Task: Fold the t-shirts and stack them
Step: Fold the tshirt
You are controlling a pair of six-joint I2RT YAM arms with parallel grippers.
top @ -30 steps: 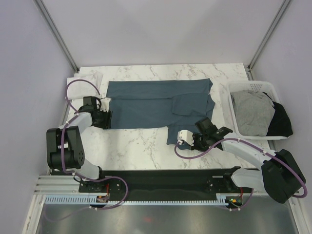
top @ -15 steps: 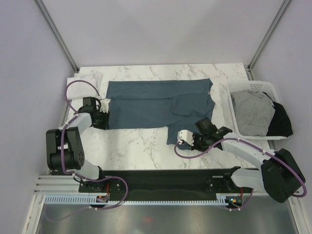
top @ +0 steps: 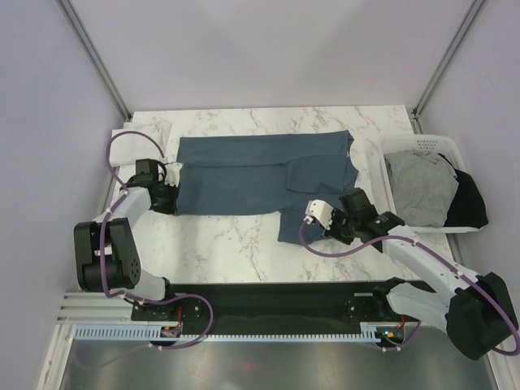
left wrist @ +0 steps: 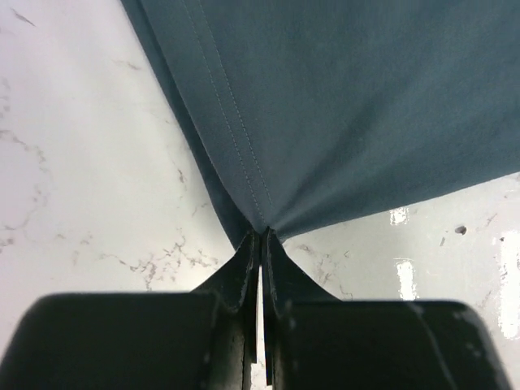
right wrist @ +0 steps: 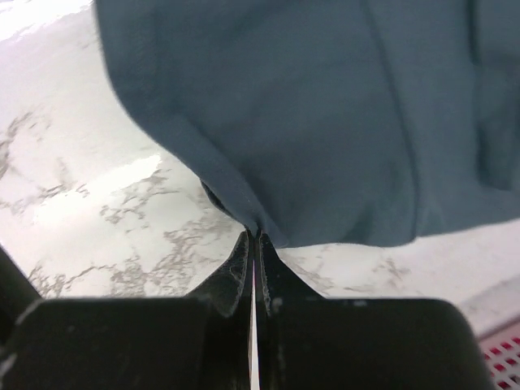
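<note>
A slate-blue t-shirt (top: 260,175) lies spread across the marble table, partly folded. My left gripper (top: 169,197) is shut on its near left corner; the left wrist view shows the hemmed cloth (left wrist: 325,106) pinched at the fingertips (left wrist: 262,234). My right gripper (top: 341,221) is shut on the shirt's near right part, where the right wrist view shows a fold of cloth (right wrist: 325,122) caught at the tips (right wrist: 255,236). A white t-shirt (top: 142,134) lies folded at the far left corner. A light grey t-shirt (top: 418,188) and a black one (top: 469,203) fill the basket.
The white slatted basket (top: 416,144) stands at the right edge of the table. Bare marble (top: 227,236) lies between the shirt and the arm bases. Grey walls close in the table on three sides.
My left gripper has closed on the shirt's near left corner. My right arm has moved right and away from me, lifting its pinched cloth.
</note>
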